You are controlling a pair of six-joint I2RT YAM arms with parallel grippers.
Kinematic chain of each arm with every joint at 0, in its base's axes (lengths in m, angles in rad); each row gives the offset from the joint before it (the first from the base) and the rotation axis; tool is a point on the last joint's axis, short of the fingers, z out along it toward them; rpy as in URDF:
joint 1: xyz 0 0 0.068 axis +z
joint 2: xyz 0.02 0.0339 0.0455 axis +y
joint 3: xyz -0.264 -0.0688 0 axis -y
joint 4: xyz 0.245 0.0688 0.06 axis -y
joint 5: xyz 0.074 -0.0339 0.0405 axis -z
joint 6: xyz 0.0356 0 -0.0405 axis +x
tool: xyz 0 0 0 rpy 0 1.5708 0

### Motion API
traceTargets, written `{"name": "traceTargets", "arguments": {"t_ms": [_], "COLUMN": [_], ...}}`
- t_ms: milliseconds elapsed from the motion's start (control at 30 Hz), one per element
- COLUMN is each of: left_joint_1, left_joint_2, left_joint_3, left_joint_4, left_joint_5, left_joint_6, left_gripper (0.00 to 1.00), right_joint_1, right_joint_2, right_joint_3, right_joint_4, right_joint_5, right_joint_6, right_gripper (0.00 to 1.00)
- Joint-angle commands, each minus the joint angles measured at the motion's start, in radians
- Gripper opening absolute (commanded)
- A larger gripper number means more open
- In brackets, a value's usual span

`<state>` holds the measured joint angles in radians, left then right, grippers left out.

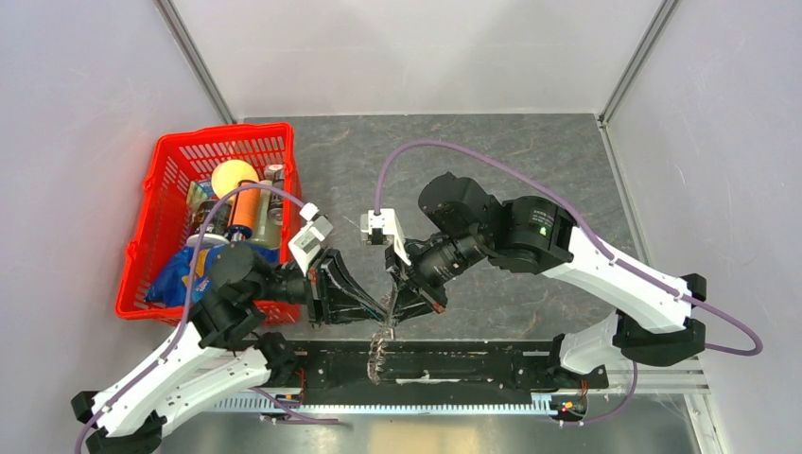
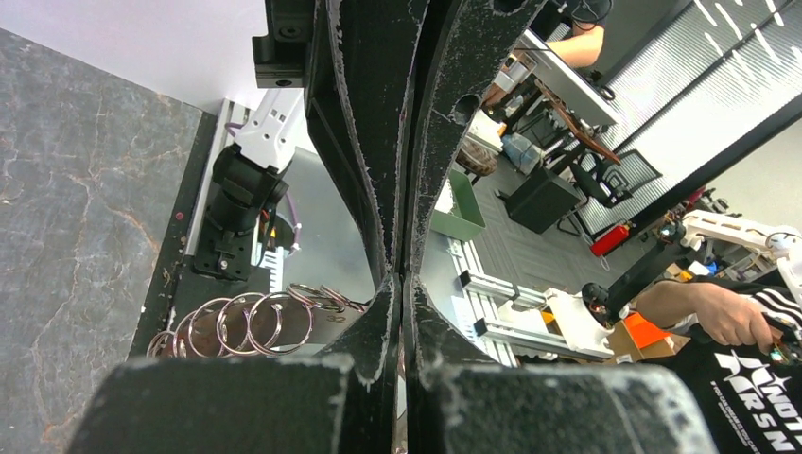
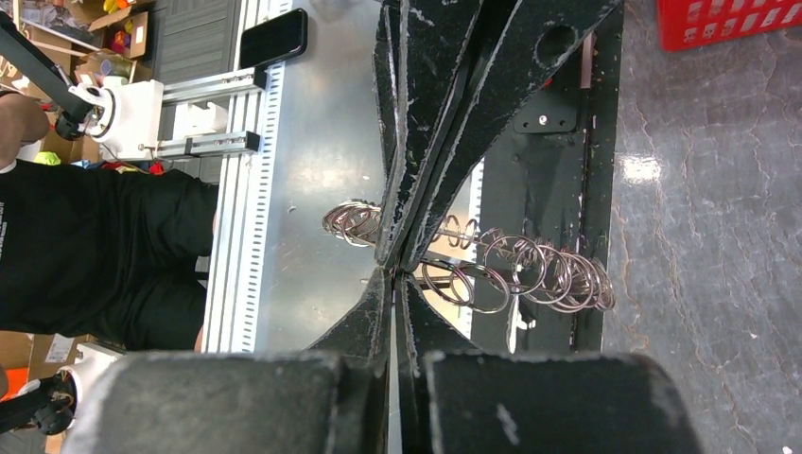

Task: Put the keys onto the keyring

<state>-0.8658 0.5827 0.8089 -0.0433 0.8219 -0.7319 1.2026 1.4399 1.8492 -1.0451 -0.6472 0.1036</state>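
The keyring is a chain of several linked silver split rings. It hangs from the spot where my two grippers meet tip to tip above the table's near edge. My left gripper is shut, and in the left wrist view one ring runs into its closed tips while the others trail left. My right gripper is shut too. In the right wrist view the rings fan out to the right of its tips. No loose keys show in any view.
A red basket full of groceries stands at the left, close behind my left arm. A black rail runs along the near edge under the hanging rings. Grey walls close in both sides.
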Motion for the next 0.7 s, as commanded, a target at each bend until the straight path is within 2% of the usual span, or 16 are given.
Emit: {"name": "traceTargets", "arguments": {"t_ms": [0, 67, 200, 400, 667], "left_joint_1": [-0.001, -0.001, -0.001, -0.001, -0.001], "left_joint_2": [-0.02, -0.03, -0.059, -0.084, -0.103], "left_joint_3": [0.016, 0.016, 0.013, -0.005, -0.019], "left_joint_4": [0.02, 0.02, 0.04, 0.127, 0.214], "left_joint_5": [-0.029, -0.046, -0.07, -0.095, -0.138], "left_joint_6": [0.038, 0.042, 0.038, 0.008, -0.011], "left_gripper": [0.02, 0.02, 0.02, 0.02, 0.02], "right_joint_1": [0.004, 0.004, 0.004, 0.005, 0.004], "right_joint_2": [-0.025, -0.057, -0.124, -0.202, -0.191], "right_joint_3": [0.017, -0.009, -0.055, -0.131, -0.163], "right_joint_4": [0.07, 0.106, 0.164, 0.267, 0.365], "right_joint_5": [0.015, 0.029, 0.076, 0.112, 0.108], "right_joint_6": [0.005, 0.024, 0.05, 0.091, 0.143], "right_gripper": [0.12, 0.26, 0.39, 0.41, 0.4]}}
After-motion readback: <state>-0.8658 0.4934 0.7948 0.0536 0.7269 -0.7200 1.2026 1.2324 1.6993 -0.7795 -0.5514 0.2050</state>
